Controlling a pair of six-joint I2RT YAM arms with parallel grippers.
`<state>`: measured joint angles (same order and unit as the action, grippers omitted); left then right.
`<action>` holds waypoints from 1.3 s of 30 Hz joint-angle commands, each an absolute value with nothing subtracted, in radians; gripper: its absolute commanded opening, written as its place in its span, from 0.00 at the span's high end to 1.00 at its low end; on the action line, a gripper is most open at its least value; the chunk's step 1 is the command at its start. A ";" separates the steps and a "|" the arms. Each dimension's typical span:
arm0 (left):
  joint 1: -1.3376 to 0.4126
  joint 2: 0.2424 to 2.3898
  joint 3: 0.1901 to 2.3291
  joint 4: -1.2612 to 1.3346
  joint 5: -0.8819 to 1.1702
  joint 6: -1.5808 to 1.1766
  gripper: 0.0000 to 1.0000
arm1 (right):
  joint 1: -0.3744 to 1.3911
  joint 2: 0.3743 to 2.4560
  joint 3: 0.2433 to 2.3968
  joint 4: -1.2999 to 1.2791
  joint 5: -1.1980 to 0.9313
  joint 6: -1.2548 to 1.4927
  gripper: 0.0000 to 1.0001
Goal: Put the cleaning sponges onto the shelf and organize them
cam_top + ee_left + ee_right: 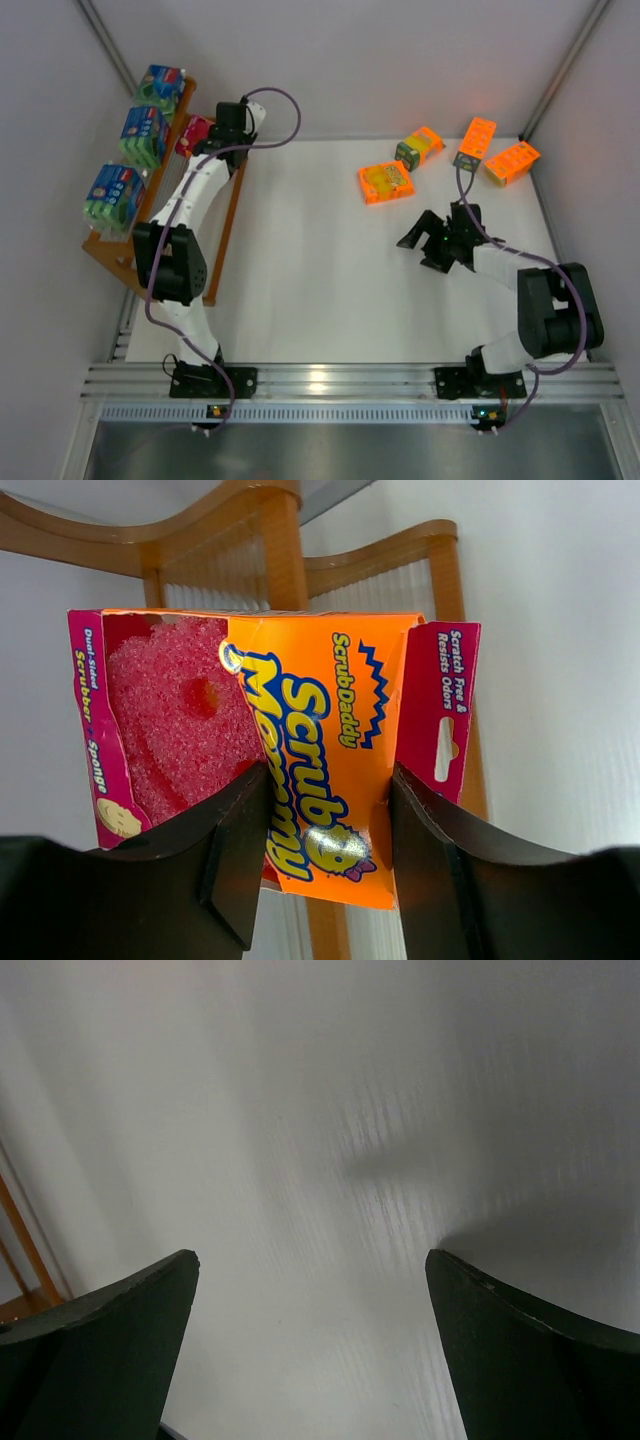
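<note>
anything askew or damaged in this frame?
Nothing damaged or spilled. Four orange packs lie scattered at mixed angles on the table, far right; three blue-green packs stand tidy on the shelf. The pink-orange pack in the left gripper looks intact.

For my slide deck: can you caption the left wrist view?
Left gripper holds an orange-and-pink sponge pack up in front of the slatted orange shelf.

A white tabletop (320, 290) fills the centre, enclosed by pale grey walls (350, 60) at nine, twelve and three o'clock. Thin metal struts (110, 45) slant in from eleven and one o'clock. A ribbed aluminium rail (340, 380) spans six o'clock, catching a soft glare.
</note>
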<state>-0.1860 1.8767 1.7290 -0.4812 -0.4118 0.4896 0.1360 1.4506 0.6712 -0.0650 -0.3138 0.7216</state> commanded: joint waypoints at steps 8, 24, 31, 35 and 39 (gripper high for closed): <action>-0.135 1.962 1.910 -0.445 -0.411 0.509 0.46 | 0.127 1.600 0.798 0.011 -0.359 0.729 0.00; -0.068 2.019 1.956 -0.443 -0.396 0.433 0.43 | 0.135 1.655 0.847 0.003 -0.368 0.716 0.01; -0.061 2.029 1.965 -0.443 -0.411 0.426 0.29 | 0.138 1.655 0.845 0.003 -0.368 0.718 0.00; -0.061 2.019 1.963 -0.443 -0.397 0.422 0.25 | 0.140 1.657 0.845 0.003 -0.370 0.719 0.01; -0.061 1.988 1.960 -0.442 -0.353 0.394 0.23 | 0.141 1.658 0.845 0.005 -0.373 0.719 0.01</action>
